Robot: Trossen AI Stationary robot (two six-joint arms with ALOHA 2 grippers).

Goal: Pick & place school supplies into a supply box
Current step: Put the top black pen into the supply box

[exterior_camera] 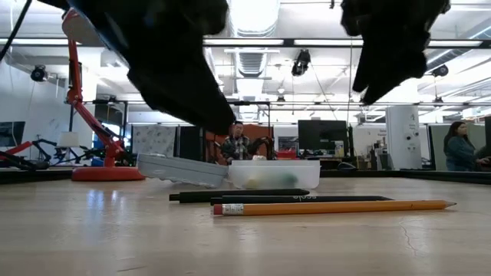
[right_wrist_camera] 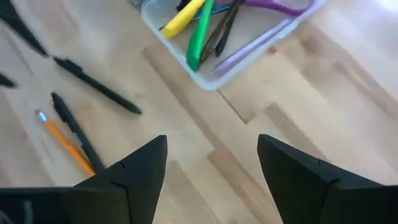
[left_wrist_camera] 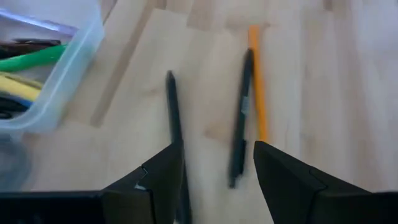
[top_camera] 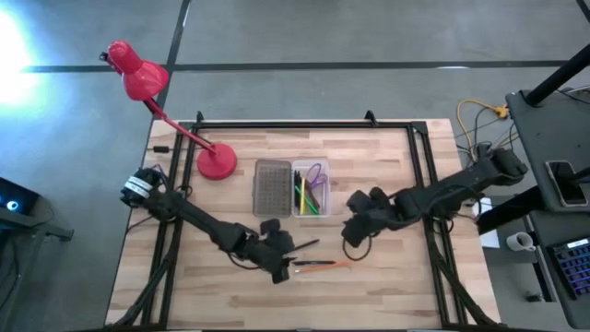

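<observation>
The supply box lies open at the table's middle, with a grey ribbed half [top_camera: 272, 187] and a clear half [top_camera: 311, 190]. The clear half holds purple-handled scissors [right_wrist_camera: 273, 7], a green marker [right_wrist_camera: 199, 34], a yellow pen [right_wrist_camera: 181, 17] and dark pens. Nearer the front, three things lie flat on the wood: a dark pen [left_wrist_camera: 174, 118], a second dark pen [left_wrist_camera: 240, 124] and an orange pencil [left_wrist_camera: 257, 87]. My left gripper [left_wrist_camera: 214, 180] hangs open above the second pen and the pencil, clear of the table in the low view. My right gripper [right_wrist_camera: 211, 171] hovers open over bare wood, to the right of the pens.
A red desk lamp [top_camera: 217, 163] stands on the table's far left, beside the grey half. A black frame [top_camera: 304, 124] runs along the table's edges. Bare wood [top_camera: 387, 286] lies at the near right. People sit in the room behind [exterior_camera: 240, 142].
</observation>
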